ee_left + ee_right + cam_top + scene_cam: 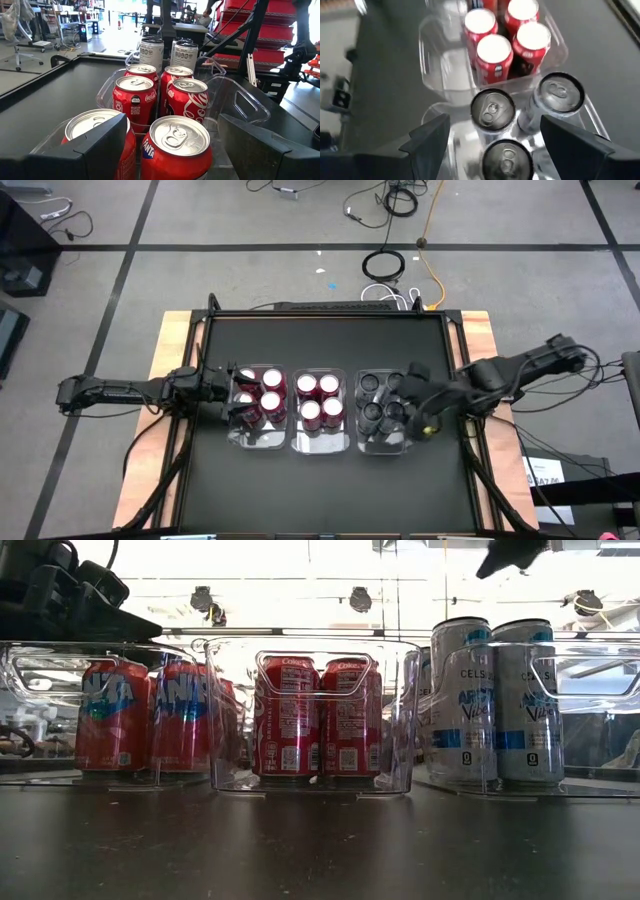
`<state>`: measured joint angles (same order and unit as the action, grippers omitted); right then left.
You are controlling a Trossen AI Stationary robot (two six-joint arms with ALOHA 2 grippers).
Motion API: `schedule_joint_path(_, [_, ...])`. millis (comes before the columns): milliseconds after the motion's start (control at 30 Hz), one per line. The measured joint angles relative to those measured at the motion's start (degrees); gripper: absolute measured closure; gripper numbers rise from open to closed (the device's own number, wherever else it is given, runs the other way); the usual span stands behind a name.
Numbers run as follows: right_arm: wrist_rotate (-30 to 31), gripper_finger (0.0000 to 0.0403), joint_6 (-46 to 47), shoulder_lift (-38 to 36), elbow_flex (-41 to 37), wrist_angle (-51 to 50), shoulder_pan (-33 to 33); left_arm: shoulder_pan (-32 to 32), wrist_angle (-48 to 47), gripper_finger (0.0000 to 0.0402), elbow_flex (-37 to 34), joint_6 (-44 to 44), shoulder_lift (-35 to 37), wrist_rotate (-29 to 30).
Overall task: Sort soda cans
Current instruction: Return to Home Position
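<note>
Your soda cans [319, 398] stand sorted in three clear bins [395, 650] mid-table. The red Fanta cans [115, 715] are at 9 o'clock, the Coca-Cola cans [285, 720] are central, and the Celsius cans [460, 690] (silver, blue-lettered) are at 3 o'clock. The black tabletop [320, 490] sits over a grey floor [100, 280] strewn with cables [385, 265]. The left gripper [171, 125] hovers with its fingers spread, holding nothing, over the Fanta cans. The right gripper [495, 120] does likewise over the Celsius cans.

Bright backlight across the low view, white glare atop soda cans [492, 48]

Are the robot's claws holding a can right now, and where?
Nothing is held: the left gripper and right gripper both hang open over the cans.
</note>
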<state>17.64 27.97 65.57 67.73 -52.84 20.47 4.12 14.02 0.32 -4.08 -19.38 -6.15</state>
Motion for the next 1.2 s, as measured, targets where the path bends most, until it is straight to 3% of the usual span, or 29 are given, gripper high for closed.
schedule_joint_path(200, [-0.14,0.0099,-9.0,-17.84,-18.69,21.79,-2.47,-0.01,0.0,0.0081,-0.02,0.01,0.0,0.0])
schedule_joint_path(300, [-3.09,0.0099,-14.18,-24.26,-26.22,28.82,-4.55,-0.02,0.0,0.0081,-0.02,0.02,0.0,0.0])
schedule_joint_path(733, [-8.82,0.0099,-20.48,-50.33,-44.17,28.77,-9.53,0.0,0.0,0.0081,0.0,0.0,0.0,0.0])
schedule_joint_path(1000, [-10.42,0.0099,-21.55,-65.3,-55.43,35.92,-9.53,0.0,0.0,0.0081,-0.02,0.02,0.02,0.0])
schedule_joint_path(1200, [-13.22,0.0099,-21.36,-65.46,-61.89,42.39,-9.51,0.0,-0.43,0.0081,-0.02,0.02,0.02,0.0])
